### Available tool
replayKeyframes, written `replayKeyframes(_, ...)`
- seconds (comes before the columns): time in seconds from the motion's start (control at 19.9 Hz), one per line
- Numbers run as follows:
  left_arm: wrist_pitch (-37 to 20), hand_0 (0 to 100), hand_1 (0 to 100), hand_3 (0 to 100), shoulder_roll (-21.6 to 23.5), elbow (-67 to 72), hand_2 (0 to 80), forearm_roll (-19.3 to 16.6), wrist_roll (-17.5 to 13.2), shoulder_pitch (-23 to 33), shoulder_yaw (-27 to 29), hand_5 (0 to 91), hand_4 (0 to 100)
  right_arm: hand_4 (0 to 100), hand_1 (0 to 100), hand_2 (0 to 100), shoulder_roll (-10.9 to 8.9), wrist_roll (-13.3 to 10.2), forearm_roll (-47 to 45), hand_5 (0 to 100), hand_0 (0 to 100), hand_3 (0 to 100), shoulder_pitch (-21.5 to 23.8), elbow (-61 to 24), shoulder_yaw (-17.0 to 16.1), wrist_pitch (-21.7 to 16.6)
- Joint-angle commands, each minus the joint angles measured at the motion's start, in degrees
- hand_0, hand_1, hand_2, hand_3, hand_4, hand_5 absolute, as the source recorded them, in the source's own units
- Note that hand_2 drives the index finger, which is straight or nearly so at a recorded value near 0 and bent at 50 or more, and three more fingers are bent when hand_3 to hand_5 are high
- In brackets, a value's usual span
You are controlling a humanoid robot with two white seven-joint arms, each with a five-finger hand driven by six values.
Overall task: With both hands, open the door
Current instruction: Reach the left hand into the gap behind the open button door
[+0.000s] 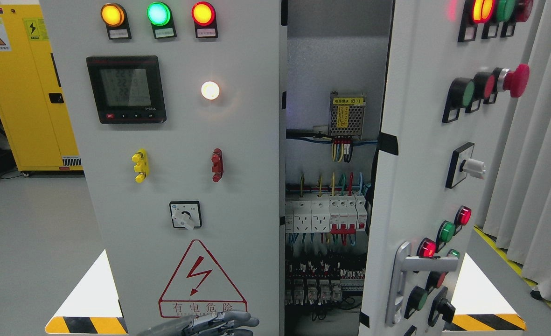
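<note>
Grey floor [32, 233]; yellow cabinet [28, 93] stands on it at left; grey cabinet [186, 140] in front.

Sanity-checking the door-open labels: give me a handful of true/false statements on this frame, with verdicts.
1. Both cabinet doors are fully shut. False: the right door is swung open, showing wiring and breakers.
2. The left door carries three lit indicator lamps along its top. True.
3. A hand shows at the bottom edge, against the left door. True.
4. The hand grips the silver door handle. False: nothing touches the handle.
5. The emergency stop button is green. False: it is red.
</note>
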Motion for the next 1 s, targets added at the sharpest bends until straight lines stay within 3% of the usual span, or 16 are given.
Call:
replayKeyframes(0.0,3.7,12,56,0,-2.6,-0.7,0.0,5.0,0.0,-12.0,-1.6,0.0,0,0,50,4,-0.15,0.1,-1.2,0,0,0,0.0,0.1,-1.5,0.0)
replayKeyframes(0.15,6.7,12,56,0,-3.7,1.9,0.0,8.6,0.0,-16.5,-1.7,0.0,0,0,50,4,-0.15,0.0,-1.2,0,0,0,0.0,0.1,-1.5,0.0)
replayKeyframes(0.3,10.3,12,56,0,-7.7,5.9,0.0,8.7,0.0,-21.9,-3.7,0.0,0,0,50,4,-0.07,0.0,-1.2,0,0,0,0.0,0.0,-1.5,0.0)
replayKeyframes(0.65,10.8,12,56,0,-12.7,18.2,0.0,8.9,0.1,-33.1,-8.6,0.0,0,0,50,4,0.02,0.0,-1.2,0,0,0,0.0,0.0,-1.5,0.0)
replayKeyframes(0.95,10.7,12,56,0,-19.0,24.3,0.0,8.5,0.2,-37.3,-11.6,0.0,0,0,50,4,-0.07,0.0,-1.2,0,0,0,0.0,0.0,-1.5,0.0)
